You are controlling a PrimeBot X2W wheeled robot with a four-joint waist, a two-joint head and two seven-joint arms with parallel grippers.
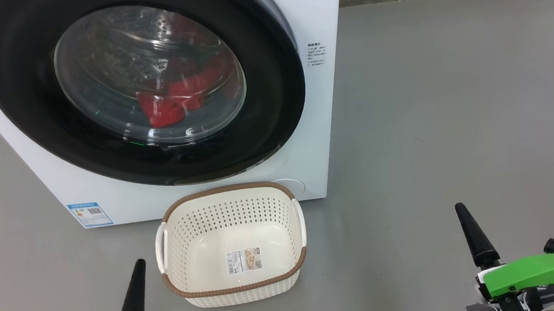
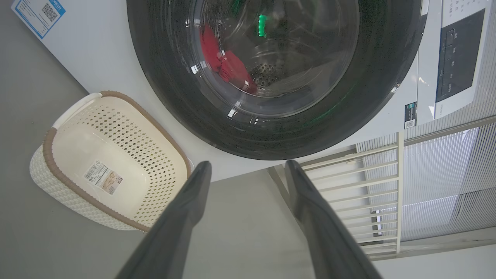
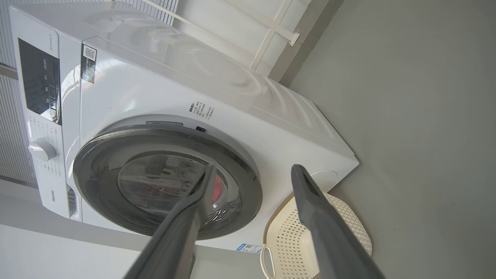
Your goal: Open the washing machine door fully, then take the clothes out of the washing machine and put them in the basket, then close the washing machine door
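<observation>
Head view takes in the washing machine (image 1: pixel 43 189) on the grey floor (image 1: pixel 447 116), its round door (image 1: pixel 272 79) slightly ajar. The door looks stiff and heavy on its hinge, with a glossy rim that is likely slippery. I can make out no handle, so the rim's outer edge seems the place to hook a finger. The basket (image 1: pixel 226 190) stands on the floor just before the machine's lower front edge. It looks light and easily nudged, and holds nothing but a paper label (image 1: pixel 243 260). The clothes (image 1: pixel 172 99) lie behind the glass in the drum, soft and limp — best pinched at a fold. Left gripper (image 2: pixel 248 164) and right gripper (image 3: pixel 254 167) both stand spread wide, holding nothing.
</observation>
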